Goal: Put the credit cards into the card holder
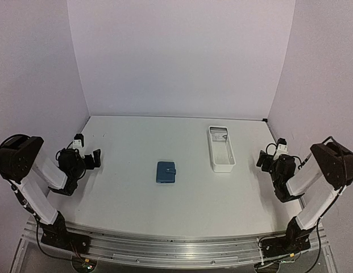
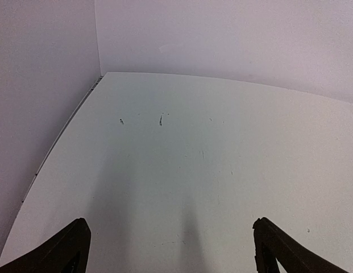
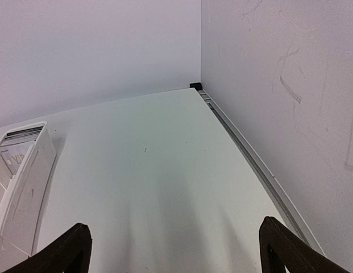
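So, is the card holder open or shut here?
Shut: the card holder lies flat on the table as one folded blue square, with no inner pockets showing.

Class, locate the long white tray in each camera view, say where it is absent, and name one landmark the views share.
Top external: the white tray lies right of centre, toward the far side of the table.
Left wrist: not in it.
Right wrist: the tray runs along the left edge, cut off by the frame.
Shared landmark: the table's far edge against the back wall, in all three.
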